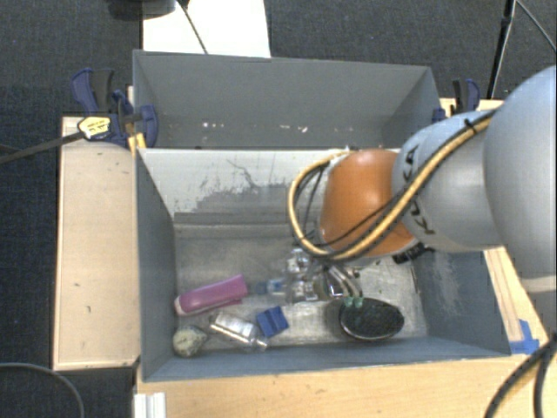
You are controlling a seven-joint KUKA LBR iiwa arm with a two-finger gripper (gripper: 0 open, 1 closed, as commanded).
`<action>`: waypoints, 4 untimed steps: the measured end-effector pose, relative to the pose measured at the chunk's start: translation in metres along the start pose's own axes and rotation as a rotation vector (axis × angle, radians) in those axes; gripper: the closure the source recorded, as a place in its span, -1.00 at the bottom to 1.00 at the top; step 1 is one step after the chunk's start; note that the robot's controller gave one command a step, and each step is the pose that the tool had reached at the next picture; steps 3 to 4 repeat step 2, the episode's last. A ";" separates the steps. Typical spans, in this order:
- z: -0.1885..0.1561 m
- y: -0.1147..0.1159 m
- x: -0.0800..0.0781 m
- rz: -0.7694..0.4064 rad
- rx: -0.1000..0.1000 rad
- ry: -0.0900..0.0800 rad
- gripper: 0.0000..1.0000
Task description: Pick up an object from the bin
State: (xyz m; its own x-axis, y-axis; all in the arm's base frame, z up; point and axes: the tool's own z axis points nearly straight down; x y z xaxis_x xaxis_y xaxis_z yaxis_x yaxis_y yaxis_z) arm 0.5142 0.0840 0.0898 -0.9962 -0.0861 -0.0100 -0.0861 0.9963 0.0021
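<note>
Bin floor, left to right: grey-green lump (189,341) in the near-left corner, pink cylinder (211,293), silver piece (235,327), small blue block (272,320). Gripper (306,286) sits low at mid-floor, just far-right of the block and apart from it; open or closed, cannot tell. Black round dish (372,319) lies near-right. Block is probably light and rigid; grip across its flat sides.

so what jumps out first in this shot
The big grey arm with its orange cover looms over the right half of the bin, reaching down to the middle of the floor. A pink oblong bar lies at the floor's left, and a black round dish sits at the right, near the front wall.
</note>
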 end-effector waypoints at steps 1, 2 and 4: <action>-0.052 0.000 -0.002 0.003 0.001 0.003 1.00; -0.091 0.000 -0.004 0.004 0.001 0.003 1.00; -0.091 0.000 -0.004 0.004 0.001 0.003 1.00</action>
